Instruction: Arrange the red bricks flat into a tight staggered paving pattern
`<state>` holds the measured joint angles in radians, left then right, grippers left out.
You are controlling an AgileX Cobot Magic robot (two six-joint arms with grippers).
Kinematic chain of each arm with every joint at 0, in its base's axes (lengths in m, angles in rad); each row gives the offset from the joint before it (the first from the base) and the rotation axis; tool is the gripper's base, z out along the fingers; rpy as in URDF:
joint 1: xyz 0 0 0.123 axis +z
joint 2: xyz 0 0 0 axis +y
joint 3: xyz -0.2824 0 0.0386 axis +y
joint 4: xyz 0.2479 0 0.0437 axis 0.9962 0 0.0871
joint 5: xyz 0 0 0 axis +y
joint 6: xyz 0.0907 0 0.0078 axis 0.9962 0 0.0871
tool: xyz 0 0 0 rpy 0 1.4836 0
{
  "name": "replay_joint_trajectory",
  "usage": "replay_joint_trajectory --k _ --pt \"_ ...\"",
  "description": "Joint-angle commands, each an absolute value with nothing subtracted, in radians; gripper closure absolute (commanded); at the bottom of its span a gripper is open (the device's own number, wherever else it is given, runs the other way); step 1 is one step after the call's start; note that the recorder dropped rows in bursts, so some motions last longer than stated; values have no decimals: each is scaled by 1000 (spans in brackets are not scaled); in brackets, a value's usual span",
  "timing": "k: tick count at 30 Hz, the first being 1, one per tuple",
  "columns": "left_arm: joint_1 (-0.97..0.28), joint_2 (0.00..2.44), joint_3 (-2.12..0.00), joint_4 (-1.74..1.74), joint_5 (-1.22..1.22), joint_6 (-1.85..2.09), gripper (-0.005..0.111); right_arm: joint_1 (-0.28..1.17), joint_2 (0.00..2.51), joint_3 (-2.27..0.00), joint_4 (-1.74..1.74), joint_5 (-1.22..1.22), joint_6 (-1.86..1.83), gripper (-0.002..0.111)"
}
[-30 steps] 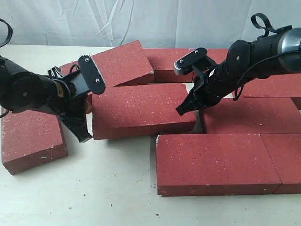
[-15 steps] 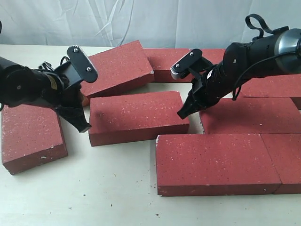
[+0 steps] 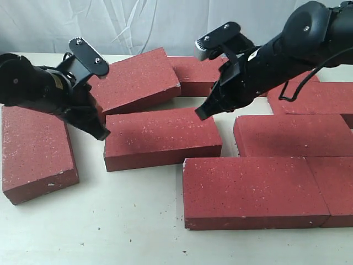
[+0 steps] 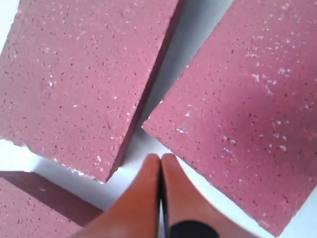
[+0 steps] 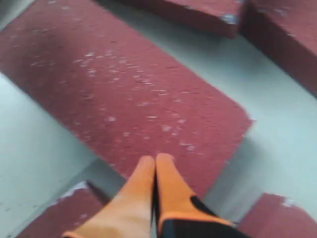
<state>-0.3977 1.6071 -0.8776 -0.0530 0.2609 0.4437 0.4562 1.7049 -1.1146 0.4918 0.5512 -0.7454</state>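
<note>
Both grippers are clenched with nothing between their orange fingertips. The left gripper (image 3: 102,134) hangs low at the left end of the middle brick (image 3: 162,138), its tip just beside that brick's far-left corner. The left wrist view shows the pressed-together fingertips (image 4: 151,166) over bare table (image 3: 110,221), in the gap next to a brick corner; whether they touch the brick cannot be told. The right gripper (image 3: 201,114) reaches across to the far-right corner of the same brick. In the right wrist view its shut fingertips (image 5: 166,166) point down over the brick's top face near an edge, and contact is not clear. The middle brick lies flat, slightly askew, its near-right corner close against the front brick (image 3: 253,190). Behind it 1 brick (image 3: 138,77) sits tilted with 1 edge raised. Another brick (image 3: 36,149) lies flat, apart, at the left, and more bricks (image 3: 292,135) lie flat at the right.
</note>
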Motion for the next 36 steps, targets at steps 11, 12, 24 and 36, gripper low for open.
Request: replay_joint_trajectory --k 11,12,24,36 --pt "-349 1763 -980 -89 426 404 107 641 1880 -1191 663 690 -1073 109" --pt "-350 1774 -988 -96 410 404 107 645 1897 -1204 663 712 -1073 109" --pt "-347 1884 -1039 -88 258 404 107 653 2003 -1262 654 745 -1073 109" --pt "-318 1884 -1049 -72 125 404 107 653 2003 -1262 654 694 -1073 109"
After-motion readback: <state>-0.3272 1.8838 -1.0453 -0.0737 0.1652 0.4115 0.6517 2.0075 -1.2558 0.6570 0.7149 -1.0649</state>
